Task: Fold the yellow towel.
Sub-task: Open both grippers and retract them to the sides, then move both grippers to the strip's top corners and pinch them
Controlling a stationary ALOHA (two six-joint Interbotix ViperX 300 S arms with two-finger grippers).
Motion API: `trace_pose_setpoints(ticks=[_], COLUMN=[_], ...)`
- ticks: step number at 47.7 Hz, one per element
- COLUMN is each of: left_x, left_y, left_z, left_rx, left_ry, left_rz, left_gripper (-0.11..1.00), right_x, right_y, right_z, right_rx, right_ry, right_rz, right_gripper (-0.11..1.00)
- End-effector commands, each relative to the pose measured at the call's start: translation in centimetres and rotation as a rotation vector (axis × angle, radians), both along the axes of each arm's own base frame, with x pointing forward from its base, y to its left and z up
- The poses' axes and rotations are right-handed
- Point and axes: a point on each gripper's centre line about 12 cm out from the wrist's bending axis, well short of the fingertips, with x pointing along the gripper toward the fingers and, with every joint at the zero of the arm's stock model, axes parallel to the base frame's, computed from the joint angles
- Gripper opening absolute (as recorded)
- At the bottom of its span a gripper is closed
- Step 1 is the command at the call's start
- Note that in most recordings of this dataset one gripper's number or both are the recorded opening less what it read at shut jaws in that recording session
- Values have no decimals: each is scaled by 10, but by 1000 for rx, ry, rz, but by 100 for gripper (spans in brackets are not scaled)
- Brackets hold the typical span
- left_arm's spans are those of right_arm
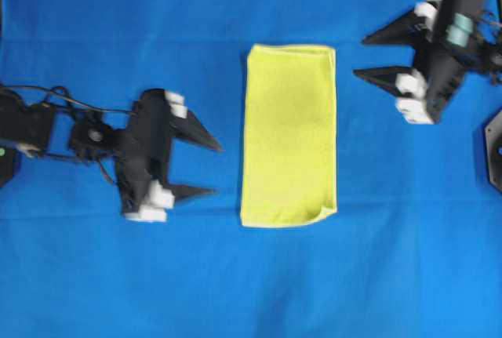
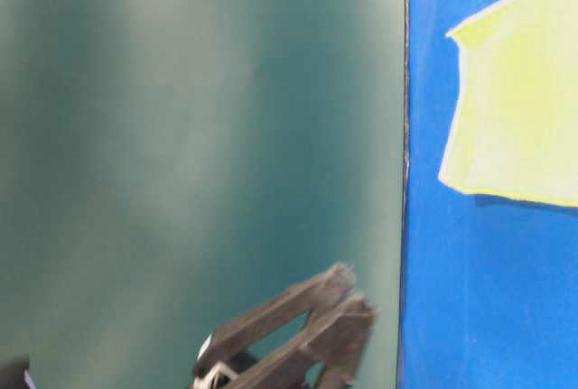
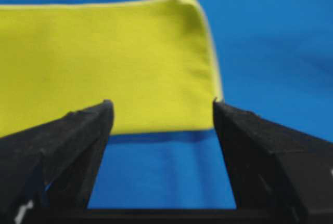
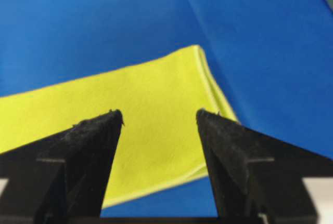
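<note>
Overhead: towel lies folded to a tall rectangle at centre of blue cloth, its 5 o'clock corner curled up; L gripper at towel's 9 o'clock w/ jaws wide & empty, R gripper at its 2 o'clock, also wide & empty, both apart from the towel. Table-level: towel at 2 o'clock on the cloth, dark blurred fingers at 6 o'clock, which arm's can't tell. L wrist: towel at 11 o'clock past spread fingers, nothing between; R wrist: towel seen through the gap between wide fingers, not gripped.
</note>
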Motion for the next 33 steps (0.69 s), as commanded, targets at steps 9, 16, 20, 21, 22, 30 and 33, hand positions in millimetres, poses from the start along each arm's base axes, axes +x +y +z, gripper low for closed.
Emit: trace_pose_setpoints(ticks=[9, 16, 20, 21, 22, 30, 33], left_x=[-42, -49, -47, -47, -47, -40, -33], left_y=[23, 28, 29, 29, 29, 33, 36], left_z=[6, 2, 2, 3, 2, 5, 6], left_rx=[-23, -30, -28, -28, -28, -27, -26], left_ry=[-192, -203, -203, -206, -204, -209, -209], left_rz=[69, 90, 91, 91, 91, 105, 116], left_gripper=[73, 73, 73, 73, 73, 73, 73], right_x=[-29, -30, -30, -30, -29, -29, -27], right_y=[13, 14, 14, 14, 14, 9, 3], right_z=[-16, -20, -20, -19, -19, -15, -10], right_rx=[39, 49, 48, 47, 46, 44, 45], right_ry=[-112, -113, -115, -118, -116, -124, -126], right_rz=[23, 24, 24, 24, 24, 1, -26], right_gripper=[62, 62, 62, 62, 62, 62, 62])
